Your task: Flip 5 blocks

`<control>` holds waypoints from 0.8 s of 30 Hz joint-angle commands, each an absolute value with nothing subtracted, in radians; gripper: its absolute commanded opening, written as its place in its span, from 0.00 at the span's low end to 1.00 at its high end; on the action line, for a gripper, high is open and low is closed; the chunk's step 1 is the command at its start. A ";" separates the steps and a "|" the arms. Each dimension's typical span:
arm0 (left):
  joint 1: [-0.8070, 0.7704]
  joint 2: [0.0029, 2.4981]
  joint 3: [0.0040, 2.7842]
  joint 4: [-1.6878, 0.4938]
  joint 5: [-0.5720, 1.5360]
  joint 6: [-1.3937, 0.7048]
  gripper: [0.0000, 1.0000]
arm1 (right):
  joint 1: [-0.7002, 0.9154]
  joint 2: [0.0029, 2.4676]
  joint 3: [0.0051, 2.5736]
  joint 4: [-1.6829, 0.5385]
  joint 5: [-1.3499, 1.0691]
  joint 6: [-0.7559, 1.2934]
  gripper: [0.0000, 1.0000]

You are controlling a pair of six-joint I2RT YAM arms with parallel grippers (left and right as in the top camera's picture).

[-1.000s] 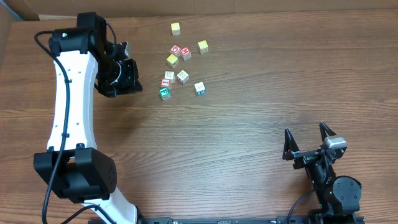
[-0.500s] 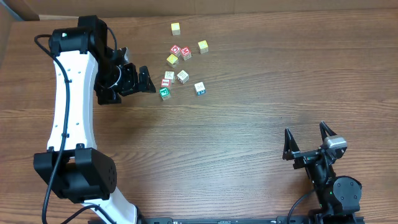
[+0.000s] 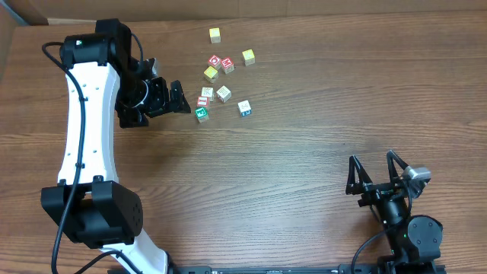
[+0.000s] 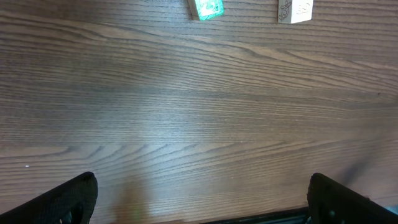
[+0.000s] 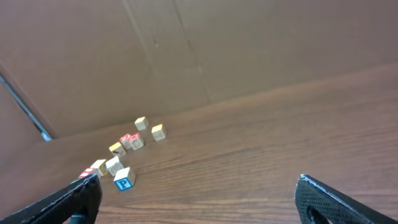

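Observation:
The blocks lie in a loose cluster at the table's far left-centre. They are a green-printed block (image 3: 202,114), a blue-printed one (image 3: 244,108), two whitish ones (image 3: 224,93) and a red-printed one. My left gripper (image 3: 181,99) stands open just left of the green block with nothing between its fingers. In the left wrist view the green block (image 4: 207,8) and a whitish block (image 4: 295,9) sit at the top edge, far ahead of the fingers (image 4: 68,199). My right gripper (image 3: 373,171) is open and empty near the front right. Its view shows the blue P block (image 5: 124,179) far off.
Three yellow-faced cubes (image 3: 215,34) (image 3: 248,56) (image 3: 211,74) and two red-faced cubes (image 3: 215,61) (image 3: 228,67) lie behind the cluster. A brown cardboard wall (image 5: 186,50) stands beyond the table's far edge. The left arm's white link (image 3: 87,137) runs down the left side.
My left gripper went from shut to wide open beside the green block. The right gripper shifted slightly at the front right and stays open.

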State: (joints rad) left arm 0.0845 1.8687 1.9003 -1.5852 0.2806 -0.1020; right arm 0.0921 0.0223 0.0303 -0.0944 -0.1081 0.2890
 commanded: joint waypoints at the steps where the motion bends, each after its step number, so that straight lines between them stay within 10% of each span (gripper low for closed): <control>1: 0.078 1.878 1.924 -1.584 0.281 -0.116 1.00 | 0.089 0.054 0.159 -0.141 -0.115 0.353 1.00; 24: 0.078 1.878 1.924 -1.584 0.281 -0.116 1.00 | 0.096 1.321 1.867 -1.308 -0.339 0.284 1.00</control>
